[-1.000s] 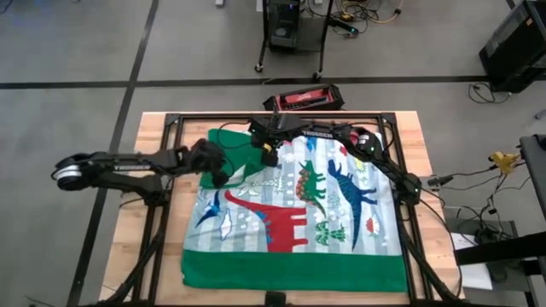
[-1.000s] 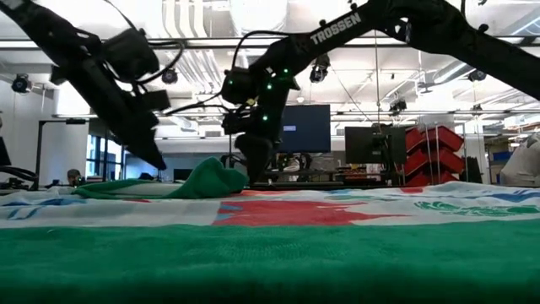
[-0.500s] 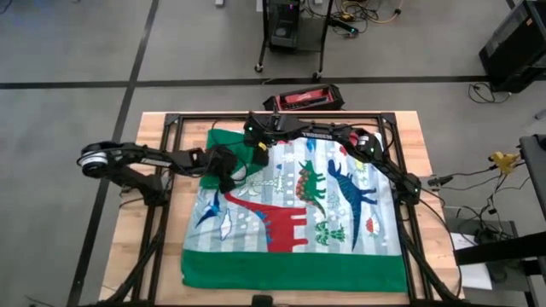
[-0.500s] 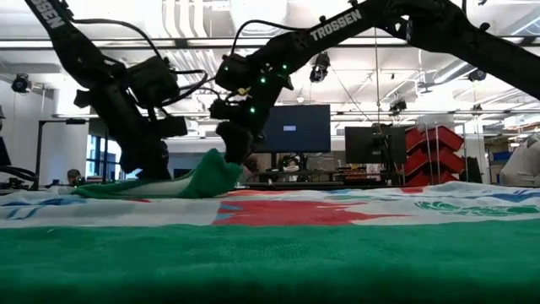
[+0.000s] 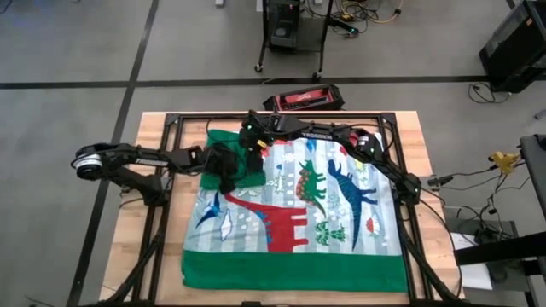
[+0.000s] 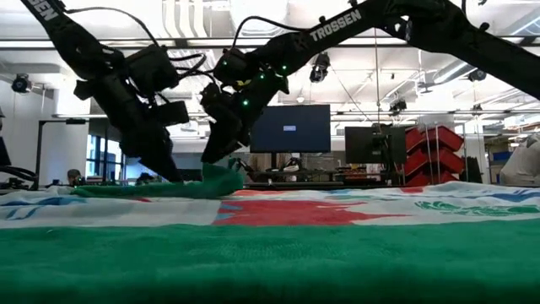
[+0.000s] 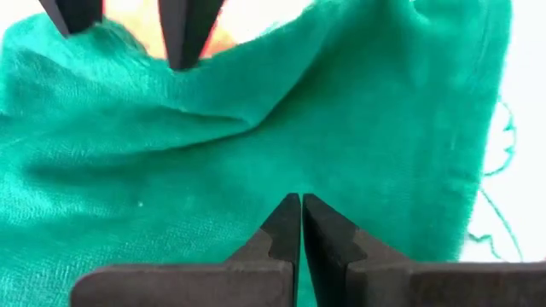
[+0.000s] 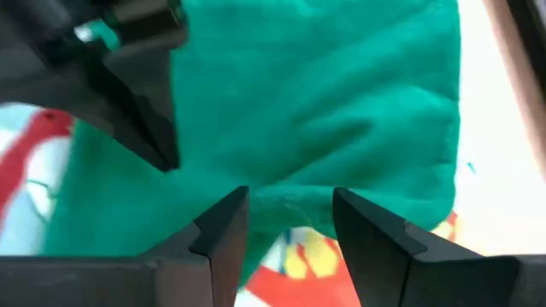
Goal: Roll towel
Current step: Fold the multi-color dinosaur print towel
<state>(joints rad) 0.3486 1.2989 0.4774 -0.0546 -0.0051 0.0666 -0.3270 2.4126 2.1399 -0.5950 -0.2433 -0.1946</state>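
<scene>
The towel [image 5: 299, 205] lies spread on the wooden table, dinosaur face up, with a green band along its near edge. Its far-left corner [image 5: 232, 147] is turned over, green back up, and lies on the printed face. My left gripper [image 5: 229, 177] is shut, its tips down on this green flap [image 6: 173, 177]. Just to its right, my right gripper [image 5: 253, 152] reaches in from the far right, slanting down, and is part open around the flap's raised edge [image 6: 224, 171]. My left gripper presses its shut fingertips [image 7: 300, 213] down on the green turned-over corner [image 7: 256, 162], slanting down from the table's left. The cloth under them lies flat on the towel. My right gripper has the folded edge of the green flap [image 8: 290, 198] between its two fingers, which stand well apart. The fingers slant down from the far right. The cloth there stands up in a small peak [image 6: 224, 169]; the rest of the flap lies slack.
A black frame rail [image 5: 171, 119] runs around the table [image 5: 145, 222]. A red and black box [image 5: 303, 100] sits just beyond the far edge. The towel's right and near parts lie flat, with no gripper over them.
My left gripper has come down and toward the table's right onto the green flap, staying shut. My right gripper has tipped to more of a slant and gone toward the flap's far-left part. The green mound rose to a peak under it, then sank lower.
</scene>
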